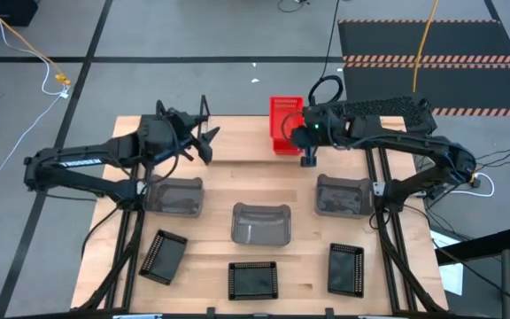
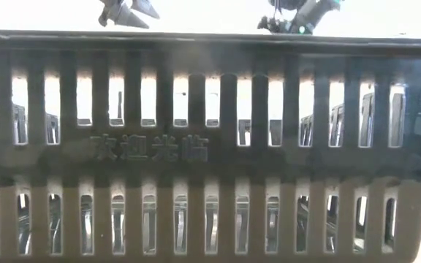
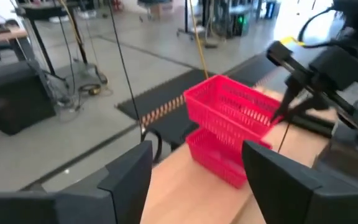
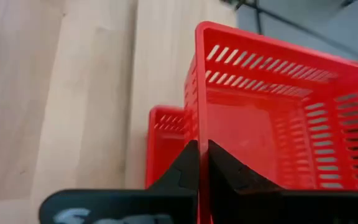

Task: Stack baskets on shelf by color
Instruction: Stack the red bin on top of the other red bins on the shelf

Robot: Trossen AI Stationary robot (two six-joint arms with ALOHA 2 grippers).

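My right gripper is at the table's far middle, shut on a red basket held tilted over another red basket that stands on the light-wood shelf. My left gripper hovers open over the shelf's left part, beside a thin black upright frame, and touches nothing. Three grey baskets stand in a row across the table's middle. Three black baskets lie along the near edge. In the low view a black basket's wall fills the picture. My right gripper pinches the upper red basket's side wall at its rim, one finger inside and one outside. The fingers come from above, slanting in from the table's right. The basket is lifted and tilted above the lower red basket.
Bare wood lies between the shelf and the grey row. The arms' black frame legs run along both sides of the table. Cables and striped floor mats lie beyond the far edge.
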